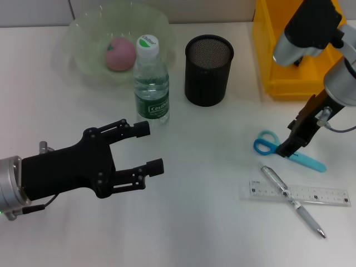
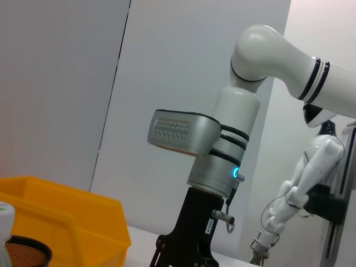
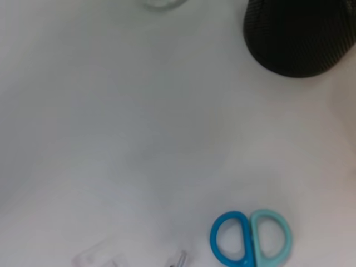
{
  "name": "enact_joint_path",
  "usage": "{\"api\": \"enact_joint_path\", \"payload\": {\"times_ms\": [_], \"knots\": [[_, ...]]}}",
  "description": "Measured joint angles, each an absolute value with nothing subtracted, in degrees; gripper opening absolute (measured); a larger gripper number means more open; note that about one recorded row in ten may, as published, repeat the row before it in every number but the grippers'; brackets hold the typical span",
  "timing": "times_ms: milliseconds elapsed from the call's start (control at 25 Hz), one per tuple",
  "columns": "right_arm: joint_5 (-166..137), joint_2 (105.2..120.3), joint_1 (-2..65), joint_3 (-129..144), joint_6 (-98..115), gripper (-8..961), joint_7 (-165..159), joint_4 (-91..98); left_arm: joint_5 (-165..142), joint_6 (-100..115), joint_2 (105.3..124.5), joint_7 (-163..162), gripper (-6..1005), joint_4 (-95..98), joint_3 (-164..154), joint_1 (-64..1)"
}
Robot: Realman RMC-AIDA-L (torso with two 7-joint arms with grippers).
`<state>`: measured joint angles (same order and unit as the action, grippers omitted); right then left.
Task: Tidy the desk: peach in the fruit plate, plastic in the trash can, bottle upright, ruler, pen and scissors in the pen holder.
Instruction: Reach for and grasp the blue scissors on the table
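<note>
So the right tool (image 1: 290, 149) is down low right over the scissors (image 1: 289, 151), tip at the spot where the blue handles meet the blades. Its fingers are open. Can't tell from here if it actually has hold of anything. The scissors lie flat on the bench (image 1: 211, 222), and the right wrist camera shows the two handle loops (image 3: 251, 238) (one dark blue, one pale teal).

Just in front of the scissors are the clear ruler (image 1: 296, 194) and the pen (image 1: 292, 200), with the pen lying diagonally across the ruler. The black mesh pen holder (image 1: 208, 70) sits well back from them, and the yellow bin (image 1: 289, 61) is at the far right.

The left tool (image 1: 149, 149) hovers over the bench's near left with its fingers spread wide, holding nothing. Beyond it the bottle (image 1: 151, 80) stands upright, just beside the clear fruit plate (image 1: 83, 50), and the peach (image 1: 120, 54) is inside that.
</note>
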<state>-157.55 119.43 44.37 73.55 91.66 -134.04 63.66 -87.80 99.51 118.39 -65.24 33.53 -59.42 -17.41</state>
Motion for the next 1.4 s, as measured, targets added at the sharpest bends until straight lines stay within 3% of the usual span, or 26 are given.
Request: {"api": "enact_joint_path", "payload": {"times_ms": [1400], "knots": [[-156.2,119.43,41.6,78.3,88.3,689,-130.2,61.4,-87.8,98.3,118.40,-65.2,812,33.6,-59.4,-17.5]]}}
